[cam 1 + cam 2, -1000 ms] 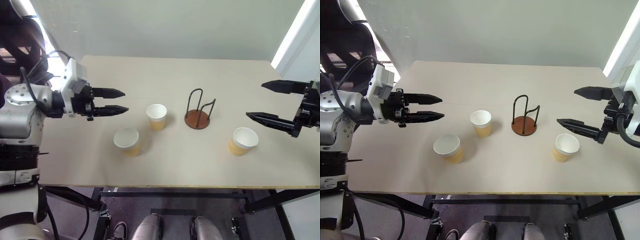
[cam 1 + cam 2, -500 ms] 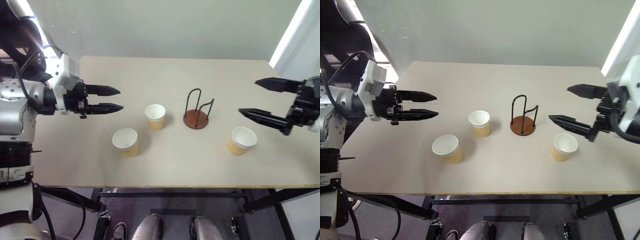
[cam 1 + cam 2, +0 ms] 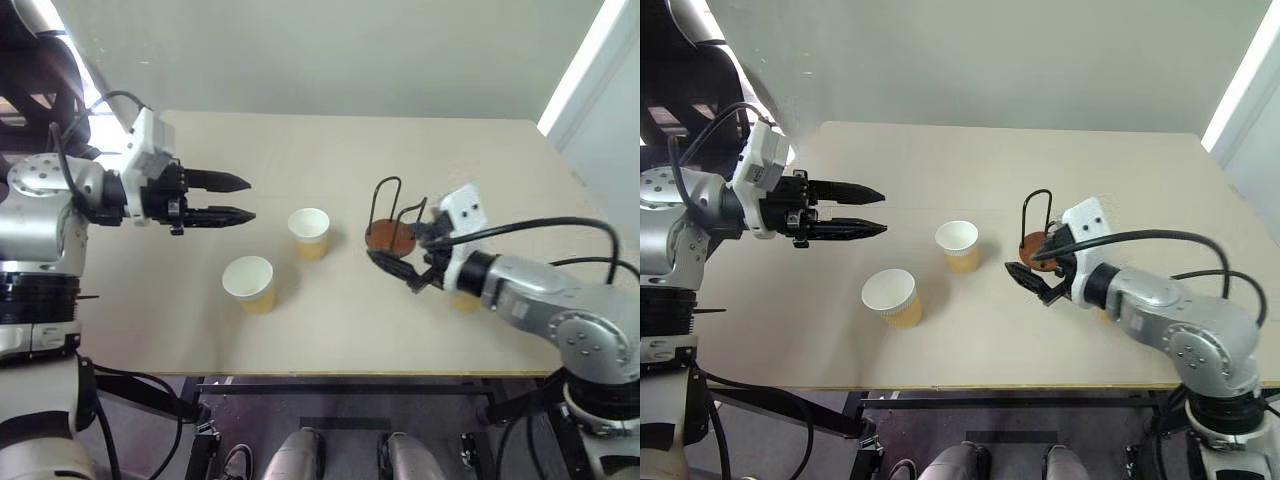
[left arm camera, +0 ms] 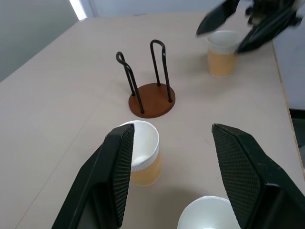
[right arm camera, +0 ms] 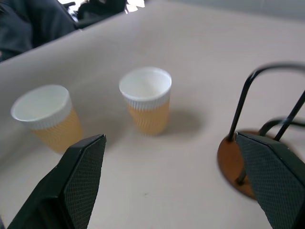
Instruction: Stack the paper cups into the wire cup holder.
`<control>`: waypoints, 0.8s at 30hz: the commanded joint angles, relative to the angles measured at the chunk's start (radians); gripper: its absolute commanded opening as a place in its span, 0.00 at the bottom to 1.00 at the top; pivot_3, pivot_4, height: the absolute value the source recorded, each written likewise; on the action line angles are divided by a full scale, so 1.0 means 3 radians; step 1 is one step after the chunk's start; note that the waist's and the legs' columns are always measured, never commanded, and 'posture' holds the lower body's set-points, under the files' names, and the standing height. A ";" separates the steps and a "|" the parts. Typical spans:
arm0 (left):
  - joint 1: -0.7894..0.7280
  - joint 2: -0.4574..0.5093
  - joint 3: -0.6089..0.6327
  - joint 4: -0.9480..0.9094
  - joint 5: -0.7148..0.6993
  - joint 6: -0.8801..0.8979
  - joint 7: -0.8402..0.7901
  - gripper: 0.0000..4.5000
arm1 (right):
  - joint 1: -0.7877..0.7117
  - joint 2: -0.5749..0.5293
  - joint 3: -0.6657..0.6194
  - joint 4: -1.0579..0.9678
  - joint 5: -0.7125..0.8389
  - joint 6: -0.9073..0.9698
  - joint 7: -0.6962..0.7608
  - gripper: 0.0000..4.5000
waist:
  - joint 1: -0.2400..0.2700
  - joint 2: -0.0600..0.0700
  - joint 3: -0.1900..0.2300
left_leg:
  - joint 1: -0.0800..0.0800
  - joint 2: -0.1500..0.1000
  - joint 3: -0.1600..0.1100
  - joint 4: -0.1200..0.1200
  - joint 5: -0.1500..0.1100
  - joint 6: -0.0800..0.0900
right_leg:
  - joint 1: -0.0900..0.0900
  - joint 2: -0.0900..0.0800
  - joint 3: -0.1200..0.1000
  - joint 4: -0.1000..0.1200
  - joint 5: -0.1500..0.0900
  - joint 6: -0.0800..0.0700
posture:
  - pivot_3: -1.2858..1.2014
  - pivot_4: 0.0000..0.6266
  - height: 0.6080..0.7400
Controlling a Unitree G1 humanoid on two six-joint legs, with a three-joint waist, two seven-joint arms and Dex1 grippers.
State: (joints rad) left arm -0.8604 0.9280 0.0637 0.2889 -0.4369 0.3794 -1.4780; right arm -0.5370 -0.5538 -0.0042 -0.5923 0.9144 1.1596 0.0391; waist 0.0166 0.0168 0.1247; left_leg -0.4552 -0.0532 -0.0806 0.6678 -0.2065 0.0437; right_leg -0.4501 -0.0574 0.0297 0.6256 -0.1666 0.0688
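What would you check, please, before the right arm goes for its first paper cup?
1. Right tool open: ok, its fingers stand wide apart with nothing between them.
2. Left tool out of the way: ok, it hovers open and empty above the table, off to the left of the cups.
3. Wire cup holder upright and empty: ok, no cup inside its loops.
4. Middle cup and front-left cup upright, mouths up: ok.
5. Third cup reachable: cannot tell from the head views, where the right arm covers most of it; the left wrist view shows it upright.
6. Clearance to the holder: ok, the right tool is well above the base.
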 commanded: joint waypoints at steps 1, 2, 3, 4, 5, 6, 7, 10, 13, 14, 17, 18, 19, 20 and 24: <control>-0.0049 0.0035 0.0043 -0.0070 -0.0013 -0.0009 -0.0011 0.61 | -0.0008 0.0206 0.0127 0.0164 -0.0278 0.0002 -0.0183 1.00 | -0.0001 -0.0001 0.0000 | 0.0000 0.0000 0.0000 0.0000 -0.0001 -0.0001 | 0.0000 0.0000 0.0000 0.0000 0.0000 -0.0003 | 0.52 0.24 1.00; -0.0045 0.0035 0.0045 -0.0075 -0.0013 -0.0006 -0.0011 0.61 | -0.0009 0.0251 0.0146 0.0205 -0.0339 0.0004 -0.0191 1.00 | -0.0001 0.0000 0.0000 | 0.0000 0.0001 0.0000 0.0000 -0.0001 -0.0002 | -0.0001 0.0000 -0.0001 0.0000 0.0002 -0.0008 | 0.52 0.24 1.00; -0.0041 0.0037 0.0047 -0.0086 -0.0013 -0.0002 -0.0006 0.61 | -0.0003 0.0310 0.0200 0.0304 -0.0448 -0.0067 -0.0180 1.00 | 0.0000 0.0000 0.0000 | -0.0001 0.0001 0.0000 0.0000 -0.0002 -0.0003 | -0.0003 0.0000 -0.0001 0.0000 0.0002 -0.0009 | 0.52 0.24 1.00; -0.0035 0.0040 0.0053 -0.0100 -0.0016 0.0007 -0.0001 0.61 | 0.0005 0.0356 0.0269 0.0434 -0.0572 -0.0165 -0.0153 1.00 | 0.0000 -0.0001 0.0000 | -0.0002 0.0001 0.0000 -0.0001 -0.0002 -0.0004 | -0.0003 0.0000 -0.0002 0.0000 0.0002 -0.0009 | 0.52 0.24 1.00; -0.0030 0.0041 0.0056 -0.0110 -0.0016 0.0012 0.0006 0.61 | 0.0011 0.0387 0.0334 0.0552 -0.0690 -0.0259 -0.0119 1.00 | -0.0001 -0.0003 -0.0001 | -0.0002 0.0002 0.0000 -0.0001 -0.0002 -0.0005 | -0.0003 0.0000 -0.0002 0.0000 0.0002 -0.0010 | 0.52 0.24 1.00; -0.0028 0.0041 0.0057 -0.0117 -0.0015 0.0016 0.0012 0.61 | 0.0015 0.0409 0.0375 0.0631 -0.0782 -0.0325 -0.0084 1.00 | -0.0001 -0.0002 -0.0001 | 0.0000 0.0004 0.0000 -0.0001 -0.0004 -0.0007 | -0.0003 0.0001 -0.0003 0.0000 0.0001 -0.0015 | 0.52 0.24 1.00; -0.0022 0.0045 0.0059 -0.0126 -0.0012 0.0018 0.0018 0.61 | -0.0007 0.0429 0.0421 0.0738 -0.0894 -0.0416 -0.0041 1.00 | -0.0001 -0.0002 -0.0001 | -0.0001 0.0005 0.0000 -0.0002 -0.0004 -0.0007 | -0.0004 0.0001 -0.0003 0.0000 0.0001 -0.0017 | 0.52 0.24 1.00; 0.0005 0.0077 0.0086 -0.0170 -0.0019 0.0036 0.0028 0.61 | -0.0136 0.0503 0.0484 0.1080 -0.1159 -0.0665 0.0084 1.00 | -0.0003 -0.0002 -0.0001 | -0.0002 0.0007 0.0000 -0.0003 -0.0006 -0.0012 | -0.0006 0.0001 -0.0005 0.0000 0.0002 -0.0022 | 0.52 0.24 1.00; 0.0044 0.0108 0.0112 -0.0219 -0.0026 0.0063 0.0050 0.61 | -0.0223 0.0558 0.0515 0.1306 -0.1362 -0.0801 0.0180 1.00 | -0.0007 -0.0001 -0.0001 | -0.0003 0.0010 0.0000 -0.0005 -0.0008 -0.0021 | -0.0010 0.0003 -0.0005 0.0000 0.0004 -0.0030 | 0.52 0.24 1.00; 0.0065 0.0120 0.0125 -0.0243 -0.0036 0.0075 0.0052 0.61 | -0.0239 0.0581 0.0503 0.1332 -0.1390 -0.0809 0.0207 1.00 | -0.0007 -0.0001 -0.0001 | -0.0003 0.0011 0.0000 -0.0006 -0.0008 -0.0023 | -0.0010 0.0004 -0.0006 0.0001 0.0004 -0.0032 | 0.52 0.24 1.00; 0.0098 0.0139 0.0146 -0.0283 -0.0058 0.0094 0.0059 0.61 | -0.0251 0.0623 0.0483 0.1357 -0.1480 -0.0824 0.0282 1.00 | -0.0006 -0.0002 -0.0001 | -0.0003 0.0017 0.0000 -0.0007 -0.0018 -0.0043 | -0.0010 0.0007 -0.0008 0.0001 0.0002 -0.0038 | 0.52 0.24 1.00; 0.0106 0.0145 0.0150 -0.0286 -0.0057 0.0098 0.0069 0.61 | -0.0275 0.0646 0.0490 0.1416 -0.1540 -0.0885 0.0306 1.00 | -0.0006 -0.0001 -0.0001 | -0.0003 0.0019 0.0000 -0.0007 -0.0018 -0.0044 | -0.0010 0.0008 -0.0009 0.0001 0.0002 -0.0039 | 0.52 0.24 1.00; 0.0118 0.0151 0.0153 -0.0296 -0.0058 0.0105 0.0080 0.61 | -0.0322 0.0681 0.0503 0.1515 -0.1617 -0.0972 0.0323 1.00 | -0.0007 -0.0001 -0.0001 | -0.0003 0.0020 0.0000 -0.0007 -0.0018 -0.0044 | -0.0010 0.0008 -0.0009 0.0001 0.0002 -0.0039 | 0.52 0.24 1.00; 0.0131 0.0156 0.0157 -0.0312 -0.0066 0.0113 0.0086 0.61 | -0.0375 0.0724 0.0507 0.1607 -0.1680 -0.1055 0.0338 1.00 | -0.0009 -0.0001 -0.0001 | -0.0003 0.0020 0.0000 -0.0007 -0.0017 -0.0046 | -0.0010 0.0008 -0.0009 0.0001 0.0003 -0.0039 | 0.52 0.24 1.00; 0.0145 0.0167 0.0160 -0.0335 -0.0075 0.0126 0.0104 0.61 | -0.0540 0.0877 0.0467 0.1833 -0.1851 -0.1300 0.0380 1.00 | -0.0015 -0.0001 0.0000 | -0.0003 0.0023 0.0000 -0.0010 -0.0016 -0.0058 | -0.0014 0.0011 -0.0009 0.0001 0.0005 -0.0052 | 0.52 0.24 1.00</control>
State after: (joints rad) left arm -0.8076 0.9601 0.0754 0.2213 -0.4421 0.4167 -1.4539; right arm -0.6610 -0.3034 0.1492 -0.0380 0.3848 0.8182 0.1394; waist 0.0121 0.0166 0.1246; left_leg -0.4558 -0.0455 -0.0805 0.6644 -0.2113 0.0253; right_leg -0.4544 -0.0538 0.0269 0.6263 -0.1653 0.0520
